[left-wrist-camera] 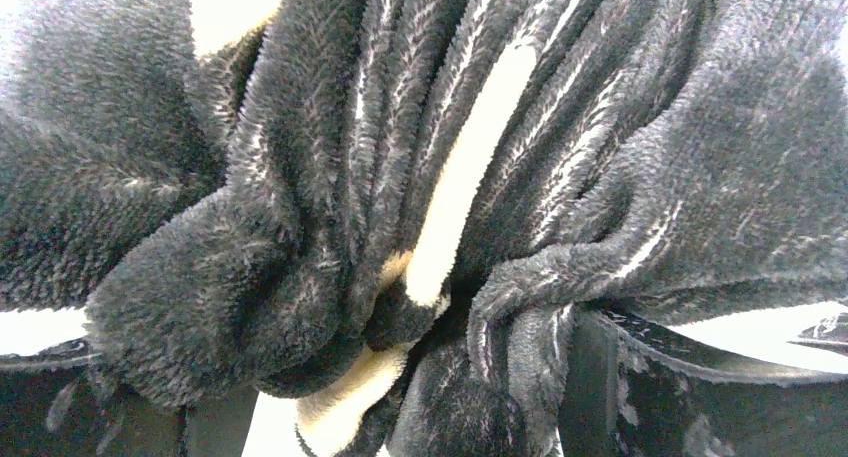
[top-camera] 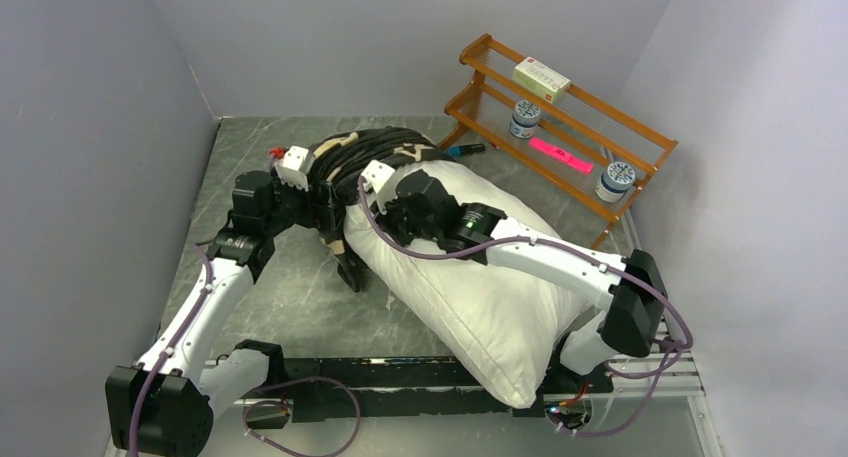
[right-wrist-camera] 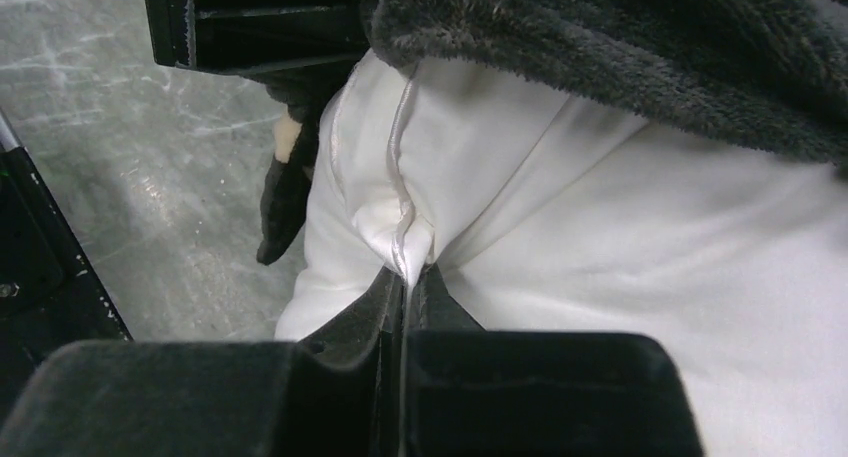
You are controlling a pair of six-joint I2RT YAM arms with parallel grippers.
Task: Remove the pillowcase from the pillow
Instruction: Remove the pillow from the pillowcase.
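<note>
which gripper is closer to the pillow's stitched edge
Right. The right gripper is shut on the stitched edge of the pillow; the left gripper is up in the bunched pillowcase, jaws open.

Wooden rack (top-camera: 620,111): box (top-camera: 541,79), 2 jars (top-camera: 524,118) (top-camera: 615,180)

Robot lab cell, plain grey walls (top-camera: 90,97)

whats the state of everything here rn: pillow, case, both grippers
pillowcase, bunched up over the pillow's far end, not off yet
pillow, mostly bare, lying diagonally
right gripper, shut on the pillow's stitched edge
left gripper, pushed into the bunched pillowcase, jaws open
</note>
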